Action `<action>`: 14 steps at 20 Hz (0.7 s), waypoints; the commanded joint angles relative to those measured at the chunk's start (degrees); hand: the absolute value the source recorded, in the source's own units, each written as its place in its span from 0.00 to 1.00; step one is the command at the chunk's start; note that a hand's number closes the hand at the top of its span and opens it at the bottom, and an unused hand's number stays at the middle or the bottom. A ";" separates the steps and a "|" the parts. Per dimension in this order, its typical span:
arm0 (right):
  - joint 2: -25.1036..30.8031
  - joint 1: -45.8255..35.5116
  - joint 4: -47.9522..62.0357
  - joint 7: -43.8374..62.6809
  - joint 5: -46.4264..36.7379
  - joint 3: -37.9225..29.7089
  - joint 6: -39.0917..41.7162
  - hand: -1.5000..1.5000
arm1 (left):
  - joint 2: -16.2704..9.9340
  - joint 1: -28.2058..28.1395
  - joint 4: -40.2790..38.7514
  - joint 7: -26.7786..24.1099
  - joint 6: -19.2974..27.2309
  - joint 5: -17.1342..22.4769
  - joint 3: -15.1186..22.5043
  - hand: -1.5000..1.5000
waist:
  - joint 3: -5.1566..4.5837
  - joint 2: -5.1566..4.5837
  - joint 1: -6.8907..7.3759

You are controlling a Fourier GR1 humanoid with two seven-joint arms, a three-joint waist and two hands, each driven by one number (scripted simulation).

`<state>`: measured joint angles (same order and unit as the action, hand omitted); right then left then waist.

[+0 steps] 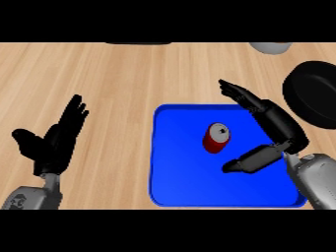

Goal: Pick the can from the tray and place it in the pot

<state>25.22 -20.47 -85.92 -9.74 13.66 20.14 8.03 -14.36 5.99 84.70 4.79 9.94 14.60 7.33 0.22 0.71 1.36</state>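
Grey forearms come in from the lower edge of our head view, one at each side. Our left hand [54, 140] sits over bare wooden counter [127, 74] at the view's left, fingers straight and pointing up, thumb spread out to the side, holding nothing. It's well apart from the tray, resting.

Our right hand [272, 125] is over the right part of the blue tray [185, 187]. Fingers extended toward the upper left, thumb stretched out below them toward the tray's middle, so the hand is spread wide with a clear gap between fingers and thumb. Nothing clamped in it.

Red can [216, 138] stands upright on the tray, roughly mid-tray, silver top end facing up toward us. It sits just left of the right hand's gap, between the fingers above and the thumb below. We see blue tray between can and thumb tip, so no contact there; fingers also look apart from it.

Black pot [321, 96] is on the counter at the right edge, upper right of the tray, just beyond the right hand's back. It's partly cut off by the frame. We can't tell what's inside it.

Grey rounded object [271, 47] at the top edge, only partly showing; a dark shape [138, 43] also at the top edge, left of it.
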 commanded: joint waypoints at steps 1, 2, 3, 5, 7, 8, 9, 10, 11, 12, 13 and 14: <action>-1.05 2.74 -0.37 -19.10 -3.33 -3.94 -1.59 0.00 | -0.53 2.09 4.43 4.79 0.85 -0.40 1.19 0.50 | 0.24 -0.54 -1.24; -0.82 5.51 -1.44 -24.79 -4.06 -3.93 -1.07 0.00 | -0.19 0.07 5.38 3.05 0.67 -0.44 1.39 0.50 | 0.22 -0.41 -1.37; -0.09 3.98 -1.58 -27.24 -3.59 -4.85 0.85 0.00 | 0.10 2.28 4.89 5.20 2.12 -1.37 1.63 0.50 | 0.09 -0.62 -1.54; 3.65 7.53 0.51 -36.20 -5.53 -6.25 4.36 0.00 | 0.02 0.65 6.82 5.96 1.58 -0.36 1.33 0.50 | -0.02 -0.68 -1.34; 8.99 8.16 0.02 -34.67 -7.47 -8.17 6.71 0.00 | 0.58 0.52 10.11 8.87 3.92 -2.27 2.53 0.50 | -0.14 -0.56 -1.44; 10.74 5.85 2.37 -34.39 -8.99 -10.31 5.60 0.00 | -0.97 1.53 9.36 9.47 2.01 -0.38 0.57 0.50 | -0.16 -0.66 -1.28; 14.62 6.76 0.59 -33.11 -8.33 -12.53 6.50 0.00 | -0.02 2.36 10.06 11.28 4.68 -2.51 2.02 0.50 | -0.15 -0.50 -1.90; 14.50 6.84 -0.48 -31.25 -11.96 -9.83 5.77 0.00 | 0.39 3.81 7.38 10.41 2.83 -1.44 1.69 0.50 | -0.22 -0.63 -1.98; 17.86 4.42 -1.80 -28.26 -11.03 -11.79 7.48 0.00 | 0.63 2.38 10.57 10.83 3.88 -1.76 2.10 0.50 | -0.24 -0.44 -1.65; 21.19 7.40 -6.55 -26.71 -8.87 -13.47 9.69 0.00 | -0.87 -1.00 13.09 11.56 3.11 -1.56 2.10 0.50 | -0.27 -0.12 -2.08; 22.21 6.04 -3.62 -27.44 -10.32 -13.96 10.88 0.00 | -0.66 0.98 11.72 11.94 3.22 -0.93 0.72 0.50 | -0.25 -0.47 -1.70; 20.64 5.35 -5.20 -26.19 -13.33 -12.22 9.24 0.00 | -0.87 2.47 9.40 10.72 2.19 -1.42 0.34 0.50 | -0.26 -0.60 -1.66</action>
<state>41.68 -14.52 -88.70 -37.85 3.93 8.88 15.83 -14.74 7.50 94.50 14.94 12.79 13.27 8.58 0.03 0.25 -0.31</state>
